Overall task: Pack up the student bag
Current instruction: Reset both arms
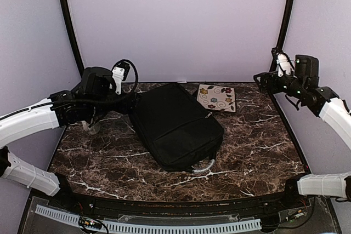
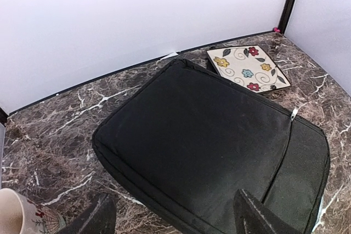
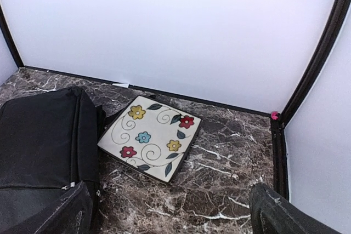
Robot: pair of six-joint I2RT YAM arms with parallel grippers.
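The student bag (image 1: 175, 127) lies flat and slantwise in the middle of the marble table, black, with a zipper seam across its top. The left wrist view shows the bag (image 2: 208, 135) filling the lower half, and the right wrist view shows the bag (image 3: 38, 146) at the left edge. My left gripper (image 1: 125, 101) hovers over the bag's left corner, and this left gripper (image 2: 173, 212) stands open with nothing between its fingers. My right gripper (image 1: 262, 82) is raised at the far right; the right gripper (image 3: 170, 212) is wide open and empty above bare marble.
A square cream plate with painted flowers (image 1: 216, 97) lies at the back, touching the bag's far corner; the same plate (image 3: 149, 137) sits ahead of the right gripper. A patterned cup (image 2: 19, 215) stands left of the bag. White walls and black posts enclose the table.
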